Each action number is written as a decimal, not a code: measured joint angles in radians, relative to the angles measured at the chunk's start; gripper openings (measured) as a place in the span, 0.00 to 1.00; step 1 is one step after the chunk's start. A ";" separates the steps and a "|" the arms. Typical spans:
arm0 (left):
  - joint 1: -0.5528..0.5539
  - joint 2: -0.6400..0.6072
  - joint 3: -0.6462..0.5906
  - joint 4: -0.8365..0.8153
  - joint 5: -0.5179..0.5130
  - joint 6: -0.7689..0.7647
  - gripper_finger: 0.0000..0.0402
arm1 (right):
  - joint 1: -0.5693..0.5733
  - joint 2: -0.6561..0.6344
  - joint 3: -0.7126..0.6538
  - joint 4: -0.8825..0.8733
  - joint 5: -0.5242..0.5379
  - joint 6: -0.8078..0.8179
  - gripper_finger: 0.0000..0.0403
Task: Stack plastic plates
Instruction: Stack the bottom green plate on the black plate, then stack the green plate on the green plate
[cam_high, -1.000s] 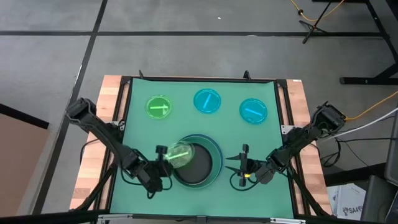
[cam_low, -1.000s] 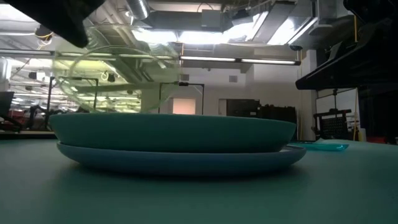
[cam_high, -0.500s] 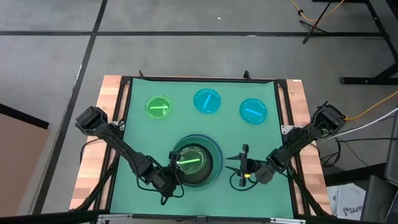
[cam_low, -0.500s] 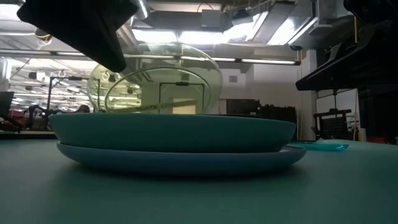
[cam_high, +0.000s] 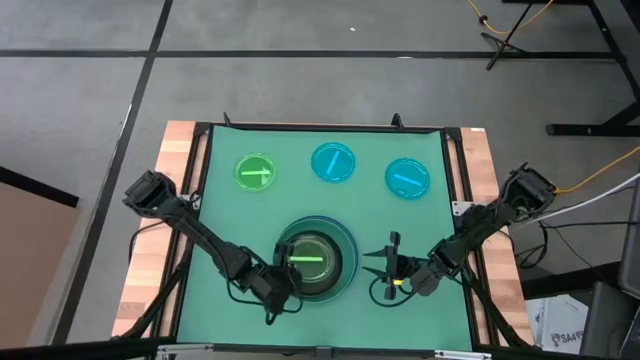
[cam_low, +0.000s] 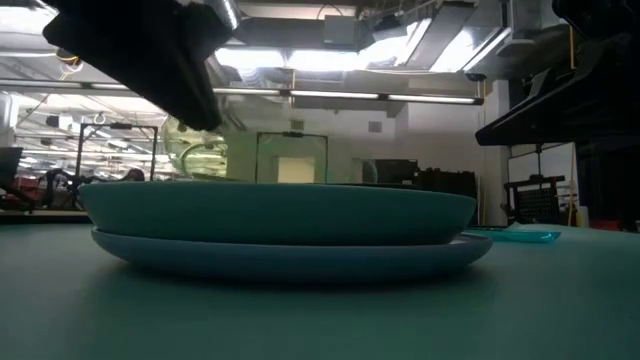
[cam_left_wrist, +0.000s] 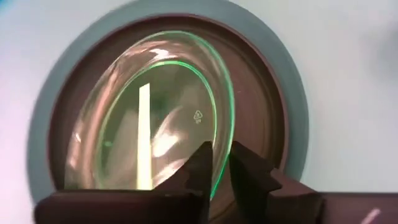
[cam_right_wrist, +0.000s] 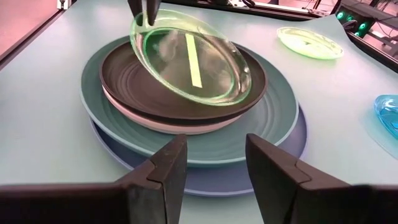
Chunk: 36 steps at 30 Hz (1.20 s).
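Note:
A stack stands mid-table (cam_high: 315, 258): blue plate (cam_right_wrist: 205, 180) at the bottom, teal plate (cam_right_wrist: 280, 124) on it, then a white plate (cam_right_wrist: 155, 121) and a black plate (cam_right_wrist: 118, 74). A small translucent green plate (cam_right_wrist: 186, 59) sits tilted over the black one, with my left gripper (cam_left_wrist: 219, 163) just opening on it at the stack's near-left side (cam_high: 283, 272). My right gripper (cam_right_wrist: 217, 168) is partly open and waits above the table just right of the stack (cam_high: 385, 270). My left gripper is starting to release the small green plate's rim (cam_left_wrist: 219, 149) from between its two fingers, one on each face of the rim. The fingers (cam_right_wrist: 144, 9) slant down onto it from the stack's near-left side. The edge at the fingers is raised; the opposite edge (cam_right_wrist: 239, 93) is down on the black plate.
Three more small plates lie flat in a row toward the far edge: a green plate (cam_high: 255, 171), a cyan plate (cam_high: 333, 162) and another cyan plate (cam_high: 407, 177). The green mat (cam_high: 420, 305) shows bare around the stack; wooden strips (cam_high: 150, 250) border both sides.
My left gripper has carried the small green plate rightward from the stack's left rim to over the black plate and lowered it. The plate has tipped from steeply tilted to less tilted, and its free edge has come down into the stack.

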 joint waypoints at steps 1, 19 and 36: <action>0.008 0.000 0.000 0.000 0.010 -0.016 0.14 | 0.000 0.000 0.000 0.000 0.001 0.000 0.39; 0.022 -0.026 0.000 -0.054 0.247 -0.107 0.25 | 0.000 0.000 0.000 -0.001 0.004 0.011 0.39; 0.012 -0.307 -0.061 -0.245 -0.152 -0.132 0.25 | 0.000 0.000 0.000 -0.007 -0.003 0.019 0.39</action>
